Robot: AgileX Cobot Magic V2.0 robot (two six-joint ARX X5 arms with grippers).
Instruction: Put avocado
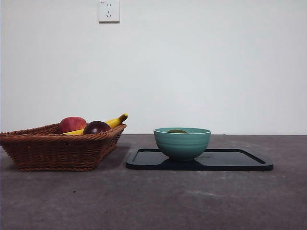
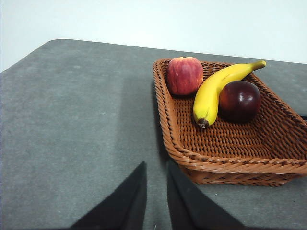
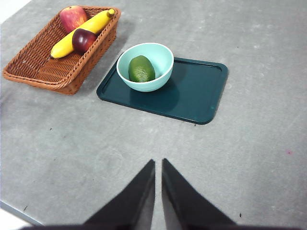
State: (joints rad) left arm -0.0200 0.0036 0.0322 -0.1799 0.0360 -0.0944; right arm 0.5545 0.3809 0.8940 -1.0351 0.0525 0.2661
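The avocado [image 3: 141, 69] lies inside the pale green bowl [image 3: 165, 59], and from table height only its dark top [image 1: 177, 131] peeks over the rim. The bowl [image 1: 182, 143] stands on the end of a dark tray [image 3: 196, 93] nearest the basket, and the rest of the tray [image 1: 240, 160] is bare. Just beside the tray sits a woven basket [image 3: 43, 67] holding a red apple [image 3: 72, 17], a banana [image 3: 79, 33] and a dark maroon fruit [image 3: 83, 39]; the banana lies between the other two, touching the maroon one. The basket and tray are close but not touching.

Both arms hang back from the work. The right gripper [image 3: 158, 165] is over bare grey table [image 3: 249, 167], well apart from the tray, its jaws drawn nearly together with only a thin slit between them and nothing in them. The left gripper [image 2: 157, 167] is near the corner of the basket [image 2: 230, 165], its jaws also closed to a narrow gap and empty. On the wall behind, a white socket [image 1: 109, 10] is mounted high up.
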